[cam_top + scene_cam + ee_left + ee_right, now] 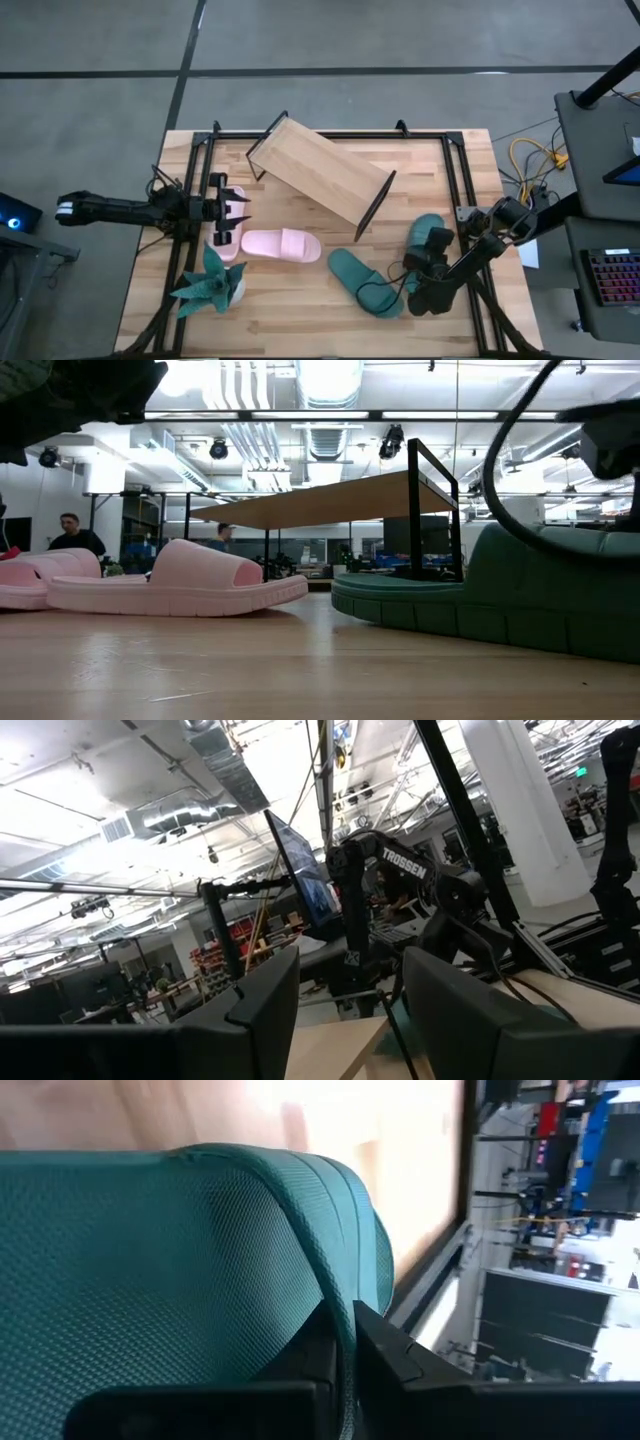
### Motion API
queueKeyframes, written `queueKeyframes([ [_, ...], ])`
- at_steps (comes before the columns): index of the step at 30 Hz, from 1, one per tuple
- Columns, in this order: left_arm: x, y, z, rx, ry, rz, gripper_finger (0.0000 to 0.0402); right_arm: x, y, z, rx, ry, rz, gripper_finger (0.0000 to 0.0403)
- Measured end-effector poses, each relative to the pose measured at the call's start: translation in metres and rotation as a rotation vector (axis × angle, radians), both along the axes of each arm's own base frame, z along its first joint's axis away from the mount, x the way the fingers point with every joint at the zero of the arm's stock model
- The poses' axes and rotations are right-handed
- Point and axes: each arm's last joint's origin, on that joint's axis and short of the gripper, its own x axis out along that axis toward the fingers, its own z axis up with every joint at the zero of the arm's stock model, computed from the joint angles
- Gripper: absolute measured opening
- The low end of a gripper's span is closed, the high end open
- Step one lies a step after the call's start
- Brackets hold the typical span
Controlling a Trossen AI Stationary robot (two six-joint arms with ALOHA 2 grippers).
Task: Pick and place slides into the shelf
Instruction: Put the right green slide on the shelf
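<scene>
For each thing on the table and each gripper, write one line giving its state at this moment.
shelf: upright, at a slant, top board bare.
pink slide: flat on table, free.
second pink slide: on table by left gripper, free.
green slide: flat on table, free.
second green slide: pinched by right gripper.
left gripper: open, empty.
toy plant: upright.

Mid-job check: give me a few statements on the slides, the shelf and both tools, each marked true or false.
1. The right tool is shut on a green slide's edge. True.
2. A pink slide already sits on the shelf. False: the shelf board is bare; one pink slide lies on the table in front of it.
3. The left tool holds a pink slide. False: its fingers stand apart, empty.
4. The toy plant stands near the table's front left corner. True.
5. The shelf sits square to the table. False: it is angled.
</scene>
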Motion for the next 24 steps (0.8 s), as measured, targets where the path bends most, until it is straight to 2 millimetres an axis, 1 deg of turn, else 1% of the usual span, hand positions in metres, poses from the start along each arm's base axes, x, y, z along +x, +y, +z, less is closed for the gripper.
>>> queueKeyframes([
  [5, 0.0, 0.0, 0.0, 0.0, 0.0, 0.0, 0.0167, 0.01, 0.008, 0.015, 0.017, -0.069, 0.055, 0.0012],
  [13, 0.0, 0.0, 0.0, 0.0, -0.001, 0.0, 0.0167, 0.026, 0.018, 0.051, 0.041, -0.289, 0.154, 0.0012],
  [18, 0.0, 0.0, 0.0, 0.0, -0.001, 0.0, 0.0167, 0.031, 0.022, 0.076, 0.09, -0.326, 0.218, 0.0012],
  [24, 0.0, 0.0, 0.0, 0.0, 0.0, 0.0, 0.0167, 0.036, 0.027, 0.108, 0.167, -0.32, 0.311, 0.0011],
])
